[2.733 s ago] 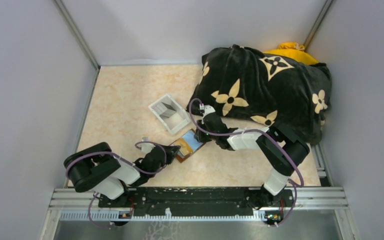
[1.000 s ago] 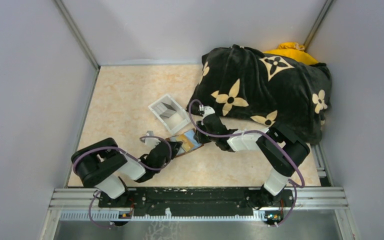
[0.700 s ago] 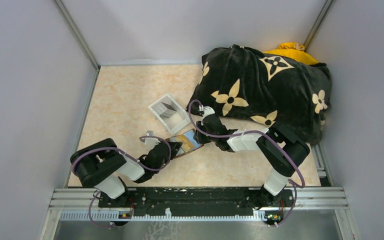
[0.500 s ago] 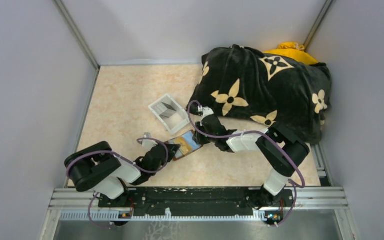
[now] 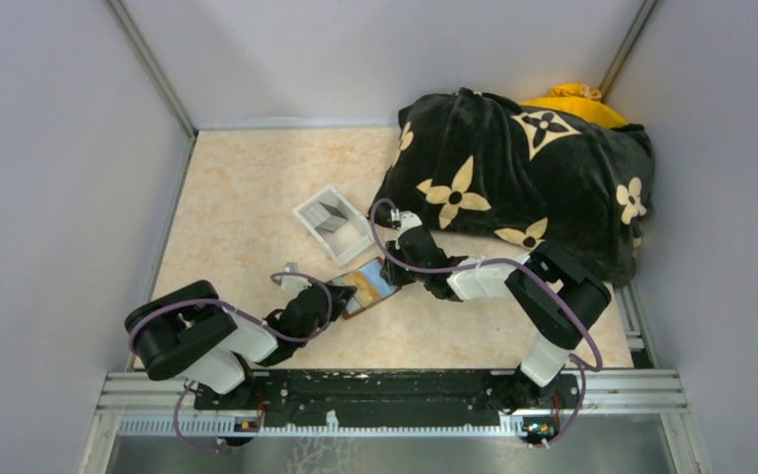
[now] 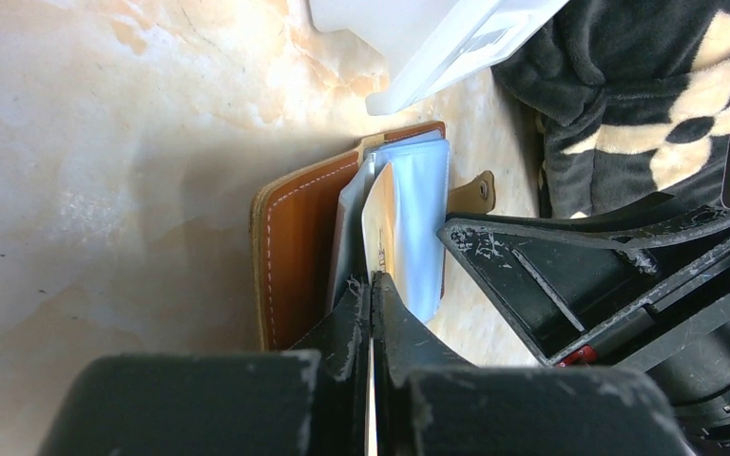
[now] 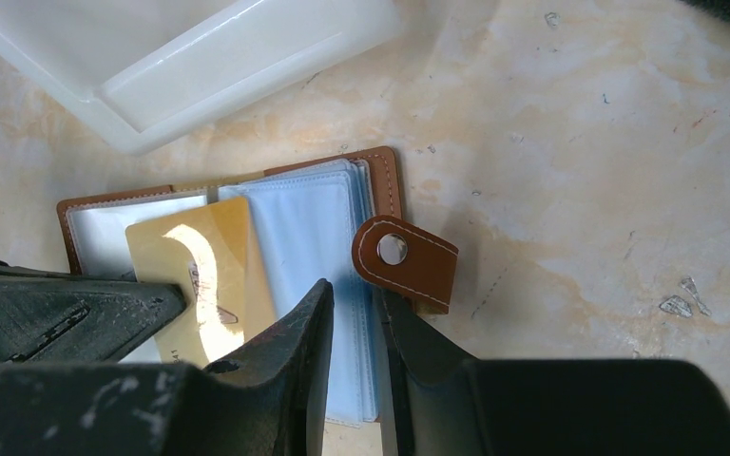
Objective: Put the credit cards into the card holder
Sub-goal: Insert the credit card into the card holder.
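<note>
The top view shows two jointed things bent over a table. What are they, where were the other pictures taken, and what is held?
They are two robot arms bolted at the near edge of the table, each ending in a two-finger gripper. The top view comes from a fixed camera overhead; the other two from a camera on each wrist, so that arm's own dark fingers show. On the table lie an open brown card holder, a white tray and a black flowered blanket. The left gripper pinches a gold credit card over the holder's clear sleeves; the right gripper appears to clamp those sleeves.
</note>
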